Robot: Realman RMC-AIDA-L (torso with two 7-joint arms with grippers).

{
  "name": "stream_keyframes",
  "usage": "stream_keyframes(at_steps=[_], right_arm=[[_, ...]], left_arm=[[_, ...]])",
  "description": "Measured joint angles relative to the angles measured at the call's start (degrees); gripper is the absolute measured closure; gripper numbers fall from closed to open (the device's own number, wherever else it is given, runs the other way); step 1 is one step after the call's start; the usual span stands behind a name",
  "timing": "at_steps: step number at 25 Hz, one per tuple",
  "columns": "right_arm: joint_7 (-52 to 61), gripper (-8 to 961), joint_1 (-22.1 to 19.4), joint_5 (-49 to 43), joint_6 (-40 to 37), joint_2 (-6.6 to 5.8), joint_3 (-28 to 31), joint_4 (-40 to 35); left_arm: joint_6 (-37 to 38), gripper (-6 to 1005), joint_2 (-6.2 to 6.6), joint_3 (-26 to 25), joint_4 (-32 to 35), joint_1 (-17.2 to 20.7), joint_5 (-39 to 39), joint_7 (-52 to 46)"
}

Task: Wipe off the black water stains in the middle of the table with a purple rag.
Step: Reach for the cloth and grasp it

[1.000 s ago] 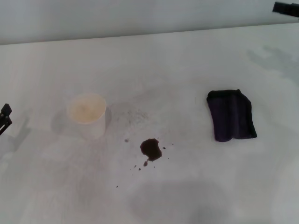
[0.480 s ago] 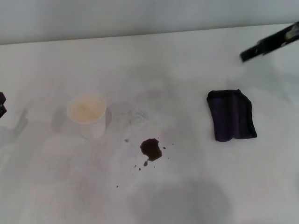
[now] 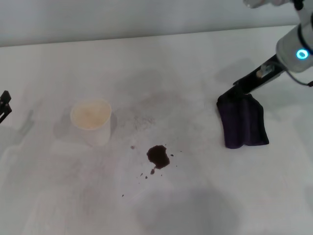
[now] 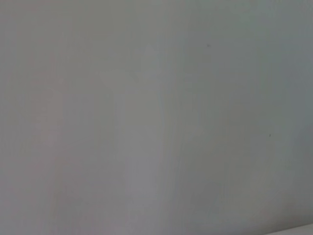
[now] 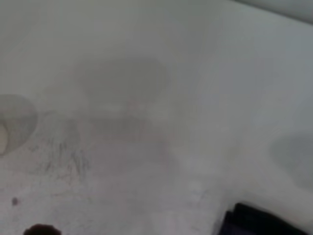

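Note:
The black water stains (image 3: 158, 156) are a small dark blotch with tiny specks around it, near the middle of the white table (image 3: 171, 68). The purple rag (image 3: 243, 122) lies flat to the right of them. My right gripper (image 3: 239, 90) reaches down from the upper right, its dark tip at the rag's far left corner. The right wrist view shows an edge of the rag (image 5: 264, 223) and the stain (image 5: 41, 229). My left gripper (image 3: 4, 105) barely shows at the table's left edge.
A white paper cup (image 3: 91, 120) stands left of the stain and also shows in the right wrist view (image 5: 12, 127). Faint grey scuff marks (image 3: 142, 117) lie between cup and stain. The left wrist view shows only plain white surface.
My right arm has come in from the upper right corner and lowered to the rag's far left corner. The left gripper stays at the left edge. Rag, cup and stain have not moved.

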Motion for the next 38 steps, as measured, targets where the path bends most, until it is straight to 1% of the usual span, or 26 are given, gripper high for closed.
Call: stream_keyframes(at_steps=[6, 14, 19, 32, 37, 38], right_arm=[[0.93, 276, -0.03, 0.50, -4.80, 0.09, -2.12, -7.16], [3.22, 287, -0.26, -0.07, -6.92, -0.03, -3.67, -9.97], [4.60, 294, 0.05, -2.55, -7.00, -0.11, -4.60, -10.92], [5.00, 312, 2.79, -5.00, -7.67, -0.14, -7.81, -14.70], [5.46, 551, 4.17, -6.69, -7.92, 0.07, -9.73, -16.53], [5.56, 579, 4.38, -6.82, -8.02, 0.09, -10.47, -16.68]], left_arm=[[0.03, 116, -0.03, 0.00, -0.09, -0.41, 0.00, 0.52], [0.58, 116, 0.14, 0.01, -0.12, -1.15, 0.21, 0.75], [1.66, 117, 0.16, 0.38, -0.12, -1.66, 0.34, 1.23], [2.40, 117, 0.06, 0.44, -0.12, -2.27, 0.45, 1.27], [2.40, 117, 0.06, 0.44, -0.12, -2.53, 0.56, 1.27], [2.41, 117, 0.06, 0.44, -0.12, -2.55, 0.68, 1.27]])
